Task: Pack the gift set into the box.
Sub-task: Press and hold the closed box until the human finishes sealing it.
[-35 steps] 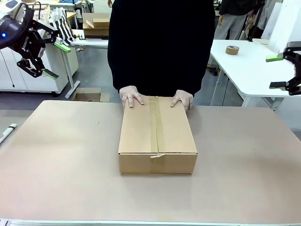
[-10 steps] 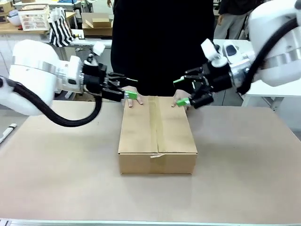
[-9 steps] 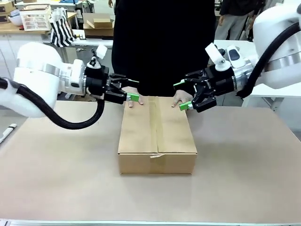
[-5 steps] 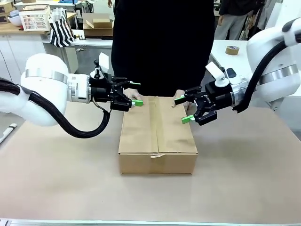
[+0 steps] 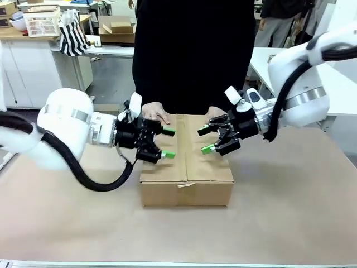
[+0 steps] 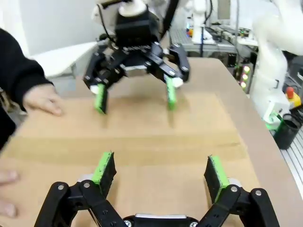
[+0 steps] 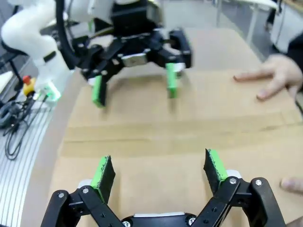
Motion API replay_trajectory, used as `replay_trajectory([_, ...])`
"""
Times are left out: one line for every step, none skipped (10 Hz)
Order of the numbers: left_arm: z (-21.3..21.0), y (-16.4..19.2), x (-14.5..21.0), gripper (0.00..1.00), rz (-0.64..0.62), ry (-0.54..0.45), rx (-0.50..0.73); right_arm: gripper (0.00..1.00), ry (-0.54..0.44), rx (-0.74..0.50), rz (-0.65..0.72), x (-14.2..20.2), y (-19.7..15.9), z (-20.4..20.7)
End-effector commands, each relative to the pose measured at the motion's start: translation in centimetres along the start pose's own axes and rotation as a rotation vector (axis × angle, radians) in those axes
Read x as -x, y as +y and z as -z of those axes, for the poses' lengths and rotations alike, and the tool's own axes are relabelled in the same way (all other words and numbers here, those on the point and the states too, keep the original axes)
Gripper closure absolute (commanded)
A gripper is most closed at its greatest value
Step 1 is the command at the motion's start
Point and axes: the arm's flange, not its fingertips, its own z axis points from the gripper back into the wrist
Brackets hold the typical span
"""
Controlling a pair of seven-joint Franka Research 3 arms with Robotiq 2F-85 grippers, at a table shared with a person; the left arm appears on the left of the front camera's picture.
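Observation:
The box lies in the middle of the table with its flaps down and a seam along the top. A person's hands rest on its far edge. My left gripper hovers open just over the left half of the lid. My right gripper hovers open over the right half, facing the left one across the seam. In the left wrist view my open left gripper looks over the box top at the right gripper. The right wrist view mirrors this with my right gripper. The gift set is out of view.
The brown table spreads wide on both sides of the carton. The person in black stands close behind it. A smaller brown box and a striped bag sit on furniture far back left. Cables lie beyond the table edge.
Both arms have swung in from the sides and come down over the carton's top, drawing closer to each other. The person's hands stay on the far edge.

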Motion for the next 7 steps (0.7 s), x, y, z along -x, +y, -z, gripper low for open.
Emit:
replay_trajectory([-0.7,0.7,0.6,0.0,-0.079,0.065,0.124,0.0,0.031,0.009,0.032,0.4,-1.6,0.8])
replay_trajectory([-0.7,0.8,0.7,0.0,-0.108,0.084,0.133,0.0,0.057,-0.001,0.023,0.6,-1.7,0.9])
replay_trajectory([-0.7,1.1,0.5,0.0,-0.112,0.081,0.124,0.0,0.09,0.005,0.014,0.9,-1.8,1.0])
replay_trajectory([-0.7,1.5,0.2,0.0,-0.117,0.078,0.095,0.0,0.142,0.038,0.021,1.2,-2.0,1.2])
replay_trajectory([-1.0,2.0,0.2,0.0,-0.138,0.08,0.061,0.0,0.026,-0.001,0.013,1.0,-1.3,0.6])
replay_trajectory([-0.2,1.0,0.3,0.0,-0.105,0.059,0.1,0.0,0.026,-0.001,0.013,1.0,-1.3,0.6])
replay_trajectory([-0.2,1.0,0.3,0.0,-0.105,0.059,0.1,0.0,0.026,-0.001,0.013,1.0,-1.3,0.6])
